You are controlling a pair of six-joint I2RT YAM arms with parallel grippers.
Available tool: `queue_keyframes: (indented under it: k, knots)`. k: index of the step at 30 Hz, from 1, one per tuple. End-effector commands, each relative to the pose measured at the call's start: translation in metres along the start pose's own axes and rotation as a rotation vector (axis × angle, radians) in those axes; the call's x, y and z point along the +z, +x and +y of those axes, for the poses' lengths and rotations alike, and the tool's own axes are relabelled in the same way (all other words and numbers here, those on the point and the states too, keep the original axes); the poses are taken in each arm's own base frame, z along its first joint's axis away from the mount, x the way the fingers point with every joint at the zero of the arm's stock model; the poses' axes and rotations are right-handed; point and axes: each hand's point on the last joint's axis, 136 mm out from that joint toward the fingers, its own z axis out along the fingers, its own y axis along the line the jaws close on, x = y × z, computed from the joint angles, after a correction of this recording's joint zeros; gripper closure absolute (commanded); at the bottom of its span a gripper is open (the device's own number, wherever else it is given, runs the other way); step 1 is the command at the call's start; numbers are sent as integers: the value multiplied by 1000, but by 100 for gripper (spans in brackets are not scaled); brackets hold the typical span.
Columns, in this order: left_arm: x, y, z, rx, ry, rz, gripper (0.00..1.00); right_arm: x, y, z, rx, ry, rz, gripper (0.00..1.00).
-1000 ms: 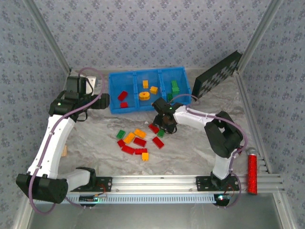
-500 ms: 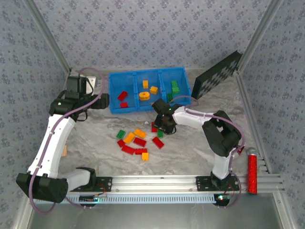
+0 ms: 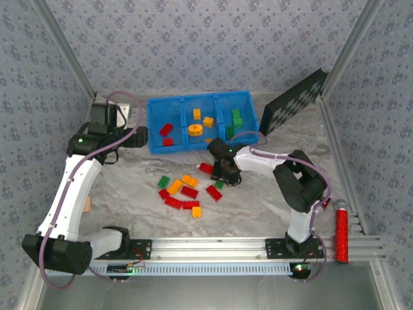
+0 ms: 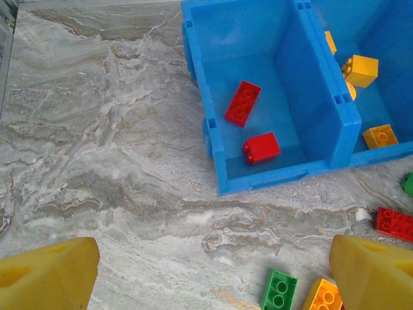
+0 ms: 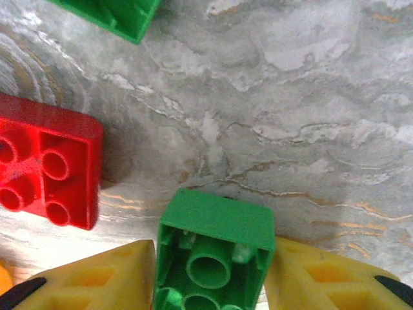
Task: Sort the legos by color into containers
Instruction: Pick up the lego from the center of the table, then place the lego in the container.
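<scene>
My right gripper is shut on a green lego, held underside up just above the marble table; from above the gripper hangs right of the loose pile. A red lego and another green one lie close by. More red, green and orange-yellow legos are scattered mid-table. The blue containers hold red legos on the left, orange-yellow ones in the middle and green ones on the right. My left gripper hovers open and empty left of the containers.
A red cylinder lies at the right near the front rail. A black checker panel leans at the back right. A small tan wooden piece sits by the left arm. Patterned walls close in three sides.
The right gripper's jaws have closed on the green lego and it has shifted slightly. The red lego beside it has slid a little up and left. The left arm has not moved.
</scene>
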Motion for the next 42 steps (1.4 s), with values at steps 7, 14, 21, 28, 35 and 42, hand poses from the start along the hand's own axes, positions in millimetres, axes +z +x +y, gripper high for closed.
queue_keyframes:
  k: [7,14,21,28,35,42]
  knots:
    - [-11,-6,2,6,-17,-22,8,-14,16,-63,-144,246,90,69]
    - [-4,-7,-2,-5,6,-11,8,-101,-85,-46,-380,240,-190,73]
    - [-2,-5,-3,-13,10,7,8,-135,-190,-37,-425,276,-431,73]
    - [-4,-2,-1,-16,2,17,8,-106,-256,-18,-442,254,-493,71]
    - [-7,-1,1,-8,-13,24,8,-60,-285,-16,-437,254,-420,66]
    - [-6,-3,3,-2,-25,21,7,-63,-283,-21,-416,231,-403,53]
